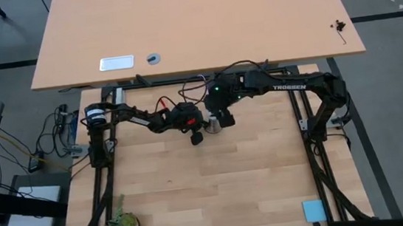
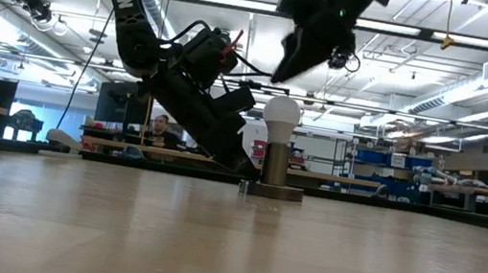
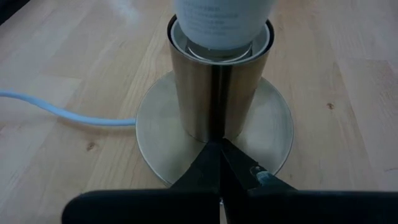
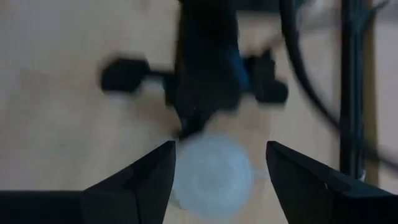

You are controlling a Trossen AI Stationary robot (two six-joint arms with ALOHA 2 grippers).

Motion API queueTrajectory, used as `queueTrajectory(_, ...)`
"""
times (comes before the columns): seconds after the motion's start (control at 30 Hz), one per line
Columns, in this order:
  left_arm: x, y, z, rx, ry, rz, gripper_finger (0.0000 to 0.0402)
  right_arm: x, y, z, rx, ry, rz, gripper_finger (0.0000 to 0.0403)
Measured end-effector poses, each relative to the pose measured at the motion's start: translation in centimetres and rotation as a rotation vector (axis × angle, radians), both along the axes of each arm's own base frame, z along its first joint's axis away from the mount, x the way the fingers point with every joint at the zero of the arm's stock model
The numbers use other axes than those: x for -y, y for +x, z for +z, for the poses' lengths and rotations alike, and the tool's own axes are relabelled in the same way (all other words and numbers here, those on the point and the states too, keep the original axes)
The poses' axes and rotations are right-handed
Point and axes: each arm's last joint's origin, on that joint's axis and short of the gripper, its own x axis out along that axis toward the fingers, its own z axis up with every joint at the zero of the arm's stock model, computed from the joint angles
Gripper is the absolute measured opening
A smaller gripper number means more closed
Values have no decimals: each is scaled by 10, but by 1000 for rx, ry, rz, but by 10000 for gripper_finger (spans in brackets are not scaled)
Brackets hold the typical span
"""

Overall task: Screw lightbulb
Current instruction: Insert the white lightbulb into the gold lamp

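1. One bulb (image 2: 281, 113), seated upright in one metal socket (image 3: 217, 87).
2. Left gripper (image 3: 219, 163): fingers together, tips touching socket base.
3. Right gripper (image 4: 219, 163): spread wide above bulb, holding nothing.

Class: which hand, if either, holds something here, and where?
Neither. The right hand hangs open above the lightbulb; the left hand, shut, presses the socket base.

The white lightbulb (image 2: 280, 115) stands upright, seated in a metal socket (image 3: 217, 93) mid-table.
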Motion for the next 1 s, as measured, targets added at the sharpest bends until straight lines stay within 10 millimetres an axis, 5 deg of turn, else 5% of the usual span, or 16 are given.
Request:
queueTrajectory(0.53, 0, 0, 0, -4, -2, 1, 0, 12, -2, -19, -71, 82, -42, 233)
queueTrajectory(1.0, 0, 0, -1, -6, -6, 3, 0, 12, 6, -30, -57, 319, -575, 206)
